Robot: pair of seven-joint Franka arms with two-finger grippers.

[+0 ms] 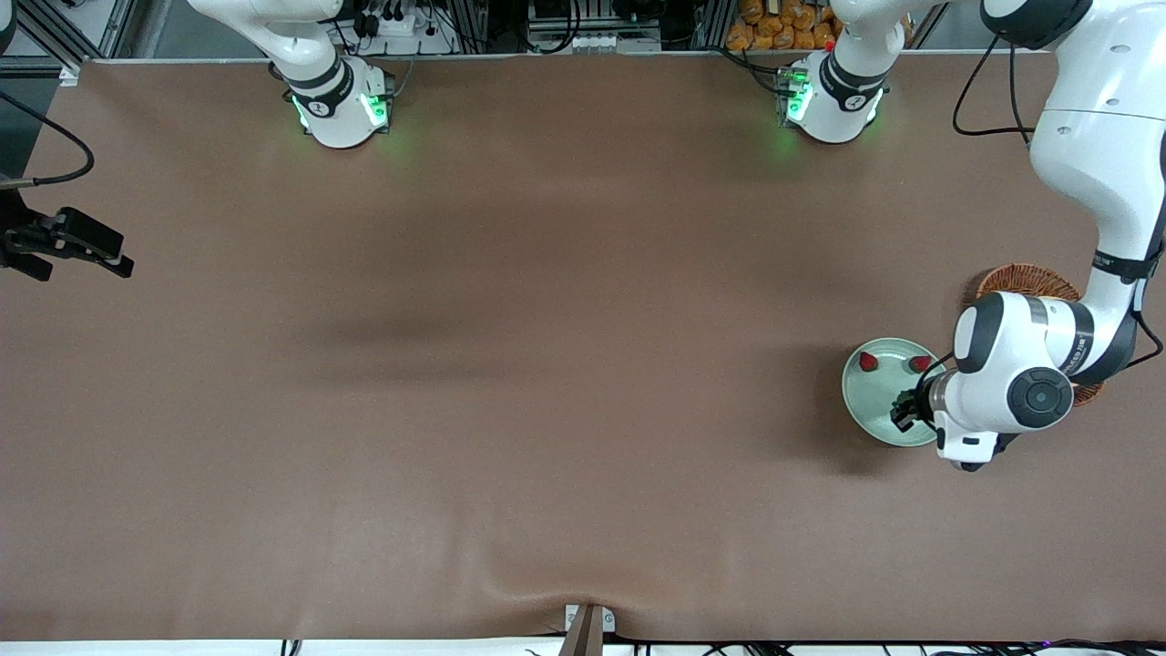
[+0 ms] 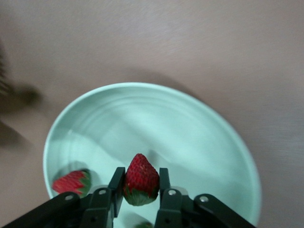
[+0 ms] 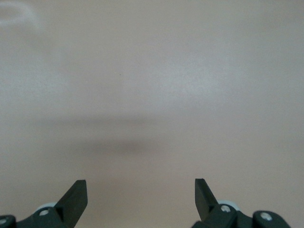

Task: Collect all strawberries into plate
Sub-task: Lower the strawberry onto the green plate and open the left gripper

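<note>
Left gripper over mint-green plate, fingers narrowly spaced, third strawberry pinched between pads.

Two strawberries already on plate, by rim toward robot bases, just off claw tip; one beside left finger in wrist view.

Progress: two placed, last one over plate, release left.

Held berry: long axis along fingers, tip pointing away from claw, green cap toward palm.

Right gripper wide open, holding nothing, waiting over bare table.

Wicker basket under left arm.
</note>
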